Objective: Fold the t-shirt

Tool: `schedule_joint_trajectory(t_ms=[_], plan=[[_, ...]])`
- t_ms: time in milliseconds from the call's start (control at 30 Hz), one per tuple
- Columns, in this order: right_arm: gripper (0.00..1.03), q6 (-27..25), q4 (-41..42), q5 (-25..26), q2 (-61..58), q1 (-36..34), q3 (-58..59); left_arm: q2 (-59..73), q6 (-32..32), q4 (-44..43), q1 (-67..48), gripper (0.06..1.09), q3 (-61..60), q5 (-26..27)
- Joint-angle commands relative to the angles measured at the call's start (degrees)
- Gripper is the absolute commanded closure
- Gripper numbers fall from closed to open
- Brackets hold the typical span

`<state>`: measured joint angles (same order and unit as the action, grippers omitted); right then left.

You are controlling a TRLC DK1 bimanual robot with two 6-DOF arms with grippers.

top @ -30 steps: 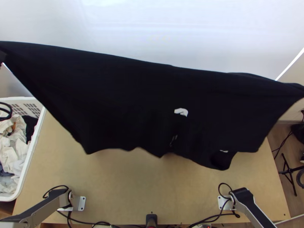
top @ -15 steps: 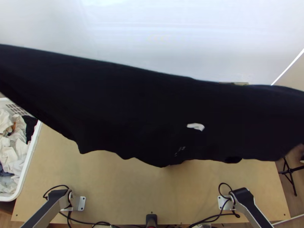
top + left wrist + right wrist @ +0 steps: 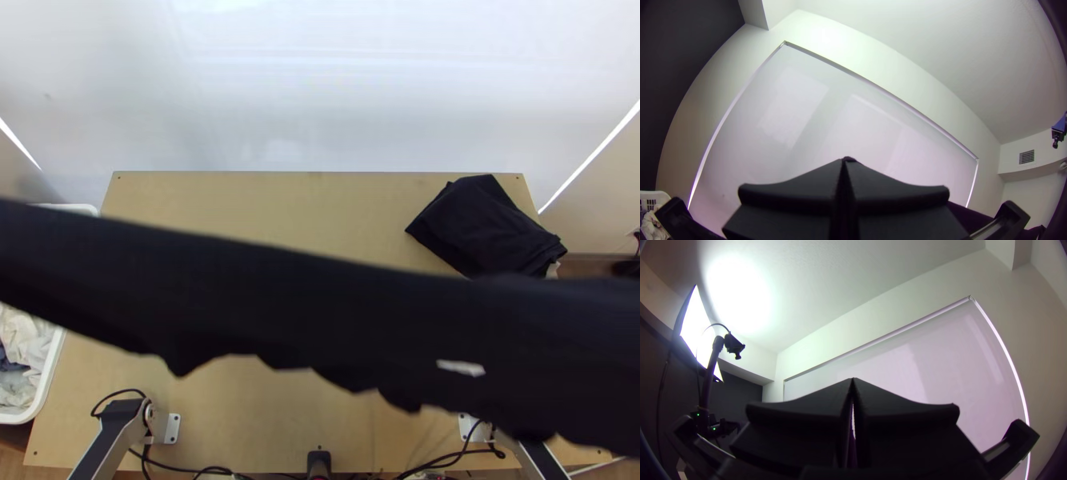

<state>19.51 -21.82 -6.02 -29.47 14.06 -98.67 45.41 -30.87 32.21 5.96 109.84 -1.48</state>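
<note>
**even tension first, then an even landing**

at the near edge of the bench (image 3: 264, 200) the left arm (image 3: 104, 440) and right arm (image 3: 542, 460) rise from their bases. the left hand (image 3: 844, 161) is closed, its fingers meeting at the tips; the right hand (image 3: 852, 380) is closed the same way. the black t-shirt (image 3: 320, 308) spans the space between them, off the bench, so each seems to grip one end of it. its upper edge slants and its lower edge is wavy; a white patch (image 3: 462, 368) shows towards the right.

the step in hand looks like laying it out for folding. both hands should go down at one pace, pulling just enough to take out the ripples without stretching the cloth. best let the lower edge land first, then ease the rest flat before either grip opens.

it wants to land clear of the laundry basket (image 3: 52, 368) at the left and the folded black garment (image 3: 488, 228) at the far right.
</note>
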Motion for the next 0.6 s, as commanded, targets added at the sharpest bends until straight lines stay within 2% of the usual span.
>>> schedule_joint_trajectory(t_ms=[0,100,200,400,567], plan=[[1.00,0.80,-3.14,-0.04,0.03,-0.18,-4.51,-4.98,-0.86,2.42,0.37,1.05,-2.35,0.16],[1.00,1.67,-5.42,-0.13,-0.94,-0.09,-4.51,-5.59,-1.38,4.36,0.20,1.05,-3.14,0.16],[1.00,1.85,-7.36,-0.13,-0.85,-0.09,0.85,-8.93,-1.47,5.24,-0.16,1.05,-10.70,1.30],[1.00,3.43,-5.69,-0.13,0.82,0.88,22.21,-16.67,-0.68,4.80,-1.30,1.05,-35.31,3.94],[1.00,3.08,2.93,-0.04,0.21,2.72,41.02,-19.39,1.61,-0.30,-1.74,1.05,-53.50,4.55]])
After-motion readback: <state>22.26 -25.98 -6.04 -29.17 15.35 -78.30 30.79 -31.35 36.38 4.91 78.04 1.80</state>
